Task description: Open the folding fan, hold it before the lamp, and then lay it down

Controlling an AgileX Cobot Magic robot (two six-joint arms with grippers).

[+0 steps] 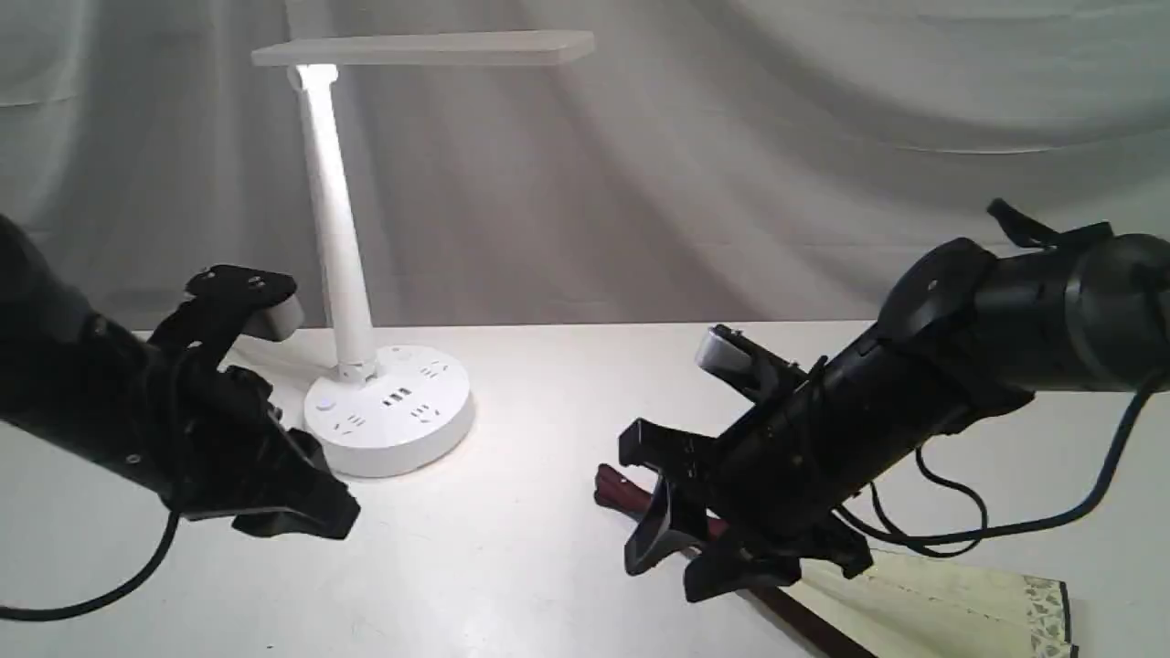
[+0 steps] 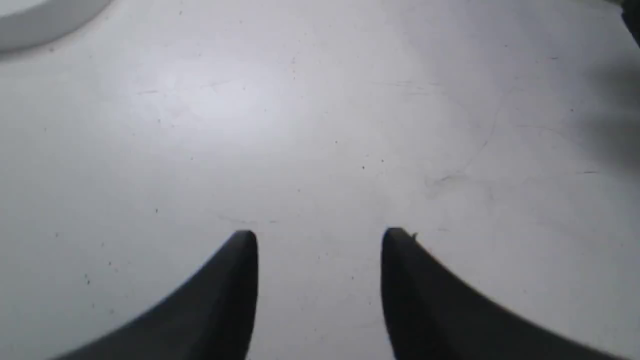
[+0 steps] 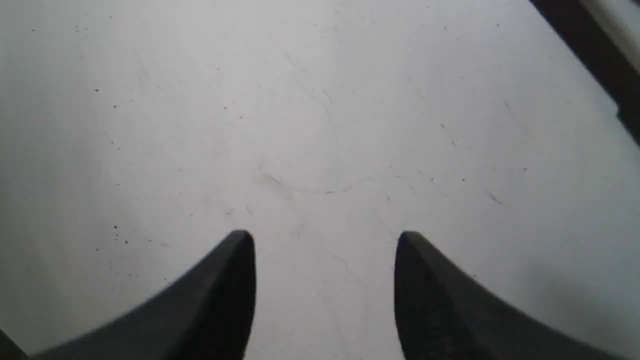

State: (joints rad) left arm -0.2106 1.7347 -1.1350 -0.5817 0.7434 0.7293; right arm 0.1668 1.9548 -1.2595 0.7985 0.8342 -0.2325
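Note:
The folding fan (image 1: pixel 941 594) lies flat on the white table at the front right. Its cream pleated leaf runs off the lower edge, and its maroon rib end (image 1: pixel 611 484) pokes out to the left. My right gripper (image 1: pixel 676 567) hovers open just above the fan's ribs and hides part of them. In the right wrist view that gripper (image 3: pixel 325 237) has only bare table between its fingers, with the fan's dark edge (image 3: pixel 590 45) off to one corner. The lit white lamp (image 1: pixel 343 256) stands at the back left. My left gripper (image 1: pixel 302 521) is open and empty, in front of the lamp's round base.
The lamp's base (image 1: pixel 393 411) with sockets sits on the table (image 1: pixel 512 567), and its rim (image 2: pixel 45 20) shows in the left wrist view. A grey cloth backdrop hangs behind. Black cables (image 1: pixel 960 530) trail from the right arm over the table.

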